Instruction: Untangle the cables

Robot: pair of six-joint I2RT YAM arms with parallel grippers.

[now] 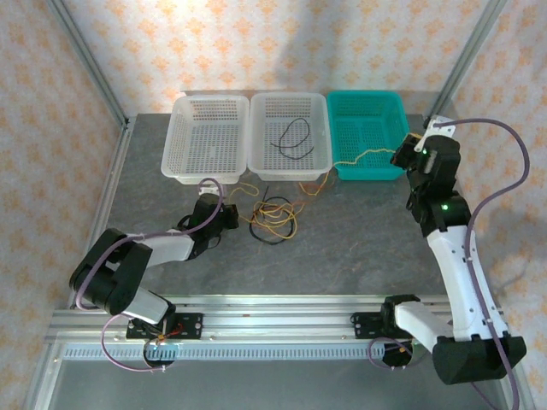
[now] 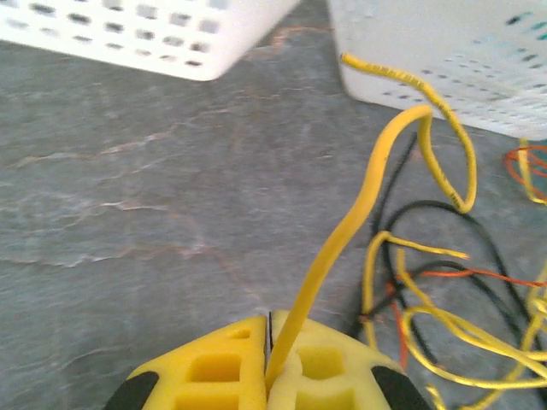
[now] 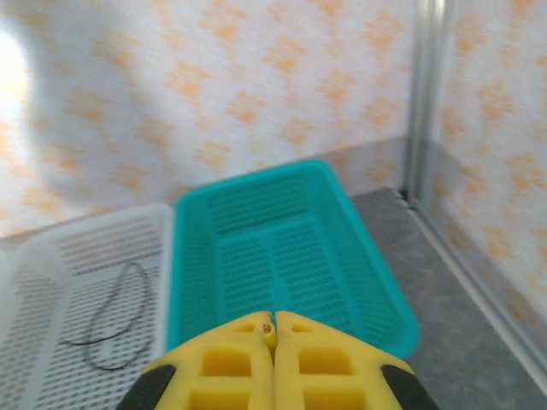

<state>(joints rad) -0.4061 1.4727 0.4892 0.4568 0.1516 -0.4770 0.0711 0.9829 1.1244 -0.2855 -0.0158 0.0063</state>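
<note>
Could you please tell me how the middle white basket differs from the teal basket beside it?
Colour: the middle white basket is white, the teal basket teal. Contents: a black cable lies looped in the white basket; the teal basket holds none. Place: the white basket sits mid-row, the teal basket at the right end. Both are perforated rectangular baskets, side by side at the far edge of the table.

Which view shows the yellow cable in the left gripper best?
Left wrist: the yellow cable rises close up from between the pads of the shut left gripper, so the pinch point is plain. In top external it is a thin line beside that gripper, too small to judge the grip.
</note>
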